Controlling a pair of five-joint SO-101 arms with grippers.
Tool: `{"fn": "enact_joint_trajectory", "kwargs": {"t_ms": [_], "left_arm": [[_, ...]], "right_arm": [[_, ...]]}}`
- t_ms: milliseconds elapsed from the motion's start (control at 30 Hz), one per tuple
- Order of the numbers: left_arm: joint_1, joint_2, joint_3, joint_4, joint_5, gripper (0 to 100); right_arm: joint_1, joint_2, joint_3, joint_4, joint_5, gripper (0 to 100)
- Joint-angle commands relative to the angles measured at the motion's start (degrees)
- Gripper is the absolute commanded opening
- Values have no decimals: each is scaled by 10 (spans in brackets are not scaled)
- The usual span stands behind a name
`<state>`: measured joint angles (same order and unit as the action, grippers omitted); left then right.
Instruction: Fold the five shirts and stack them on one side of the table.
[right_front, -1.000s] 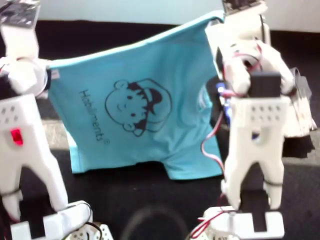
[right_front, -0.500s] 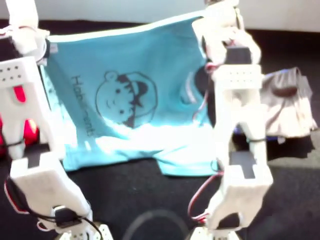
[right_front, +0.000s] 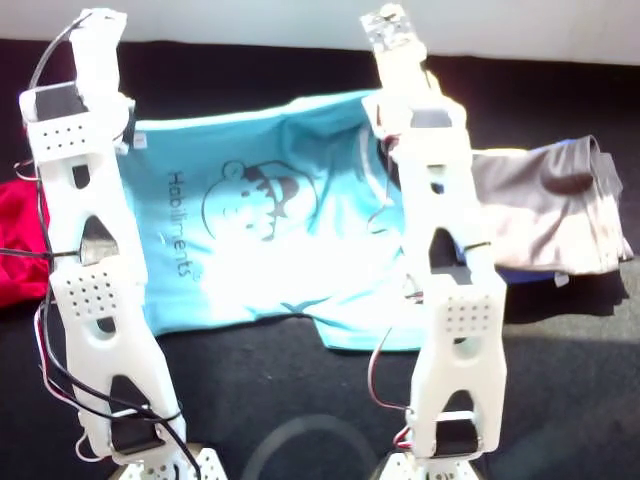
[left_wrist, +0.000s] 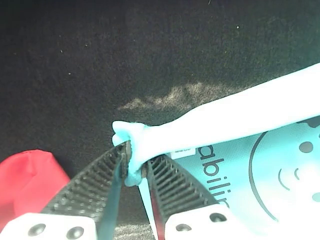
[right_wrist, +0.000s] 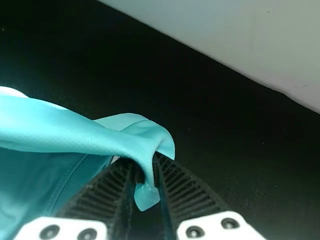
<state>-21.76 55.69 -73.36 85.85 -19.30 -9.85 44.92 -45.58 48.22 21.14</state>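
Change: a second ago hanging up like a banner between the arms, now lowered and spread print-up, the teal shirt (right_front: 260, 240), on the black table (right_front: 300, 400); both arms stretched long and low instead of standing tall.
Left grip: left gripper (left_wrist: 135, 167) pinched narrow on one far corner of the shirt, with bunched cloth poking out past the ribbed pads.
Right grip: right gripper (right_wrist: 144, 182) clamped just as narrow on the other far corner, with a flap of cloth draped over the tips.
Position: mid-table between the arms, far edge taut from grip to grip (whether touching the surface, cannot tell), near edge and sleeve lying flat.
Meaning: looks spread out and about ready for release and a first fold.
Neighbours: red cloth (right_front: 12, 240) beside the left arm; grey folded garment (right_front: 545, 215) out on the right arm's side, likely the start of the stack.
Writing: cartoon face with a line of lettering alongside, plus a small tag near the left-held corner; not read out here.
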Motion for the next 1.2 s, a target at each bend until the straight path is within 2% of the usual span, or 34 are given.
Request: {"fn": "enact_joint_trajectory", "kwargs": {"t_ms": [0, 267, 467, 600, 833, 1167], "left_arm": [[8, 1, -47, 28, -5, 12], [6, 0, -77, 153, -5, 10], [-11, -29, -56, 160, -5, 10], [-12, -129, 59, 160, -5, 10], [-13, -328, 383, 157, -47, 10], [-16, -509, 621, 125, -62, 10]], "right_arm": [[-7, -4, -44, 29, -4, 7], [-7, -33, -44, 175, -4, 7], [3, -95, -44, 249, -4, 7], [27, -145, -43, 292, -5, 7], [49, -179, -38, 399, -1, 7], [60, -202, -40, 515, -4, 7]]}}
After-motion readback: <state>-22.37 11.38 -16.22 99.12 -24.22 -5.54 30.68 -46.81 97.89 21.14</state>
